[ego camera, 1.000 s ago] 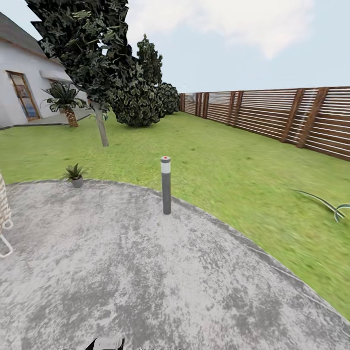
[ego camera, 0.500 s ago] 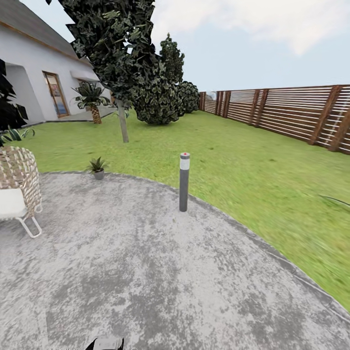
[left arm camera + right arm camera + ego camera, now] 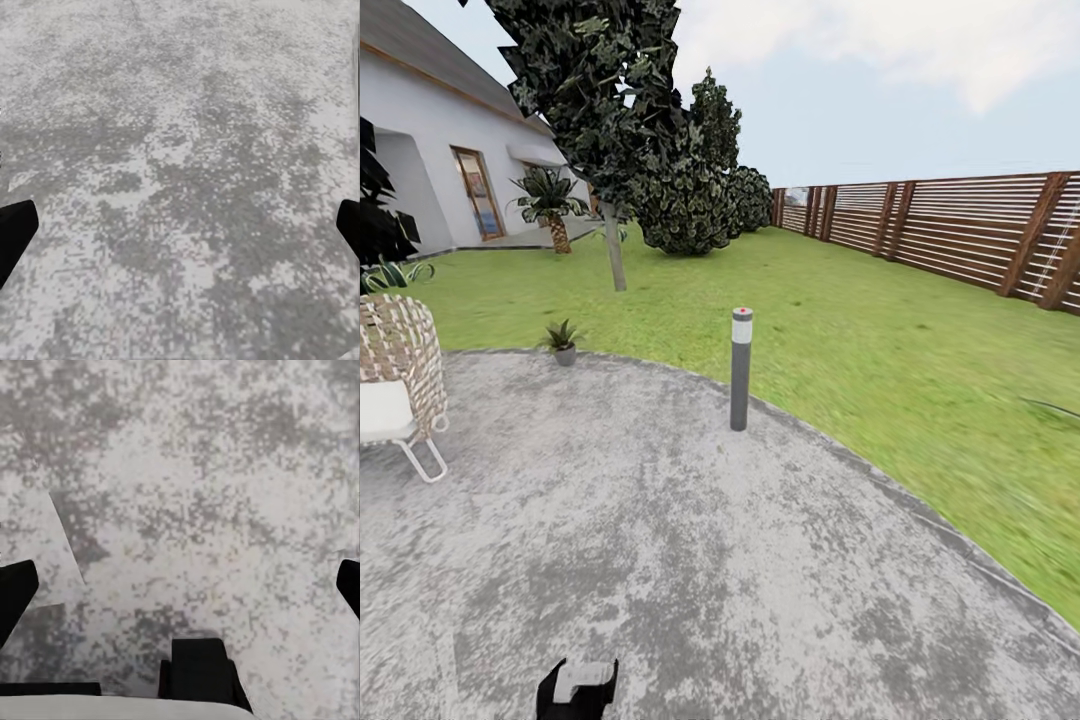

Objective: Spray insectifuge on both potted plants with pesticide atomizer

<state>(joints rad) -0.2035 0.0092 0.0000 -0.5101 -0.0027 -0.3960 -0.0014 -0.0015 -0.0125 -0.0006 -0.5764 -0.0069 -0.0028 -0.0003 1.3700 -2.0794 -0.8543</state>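
so the robot's standing on a round patch of mottled grey paving (image 3: 690, 560) in the garden. one potted plant (image 3: 562, 339), a small green rosette in a tiny grey pot, sits right at the paving's far-left edge where it meets the lawn (image 3: 880, 340). a grey bollard light (image 3: 740, 368) stands upright near the same edge, well apart from the plant. a wicker chair (image 3: 398, 375) with a white cushion is at the left. brown slatted fence (image 3: 960, 235) runs along the right, dark trees (image 3: 620, 120) and a white house (image 3: 430, 150) behind. left gripper (image 3: 180, 232) and right gripper (image 3: 180, 592) both hang over bare paving, fingers spread wide with nothing between them.
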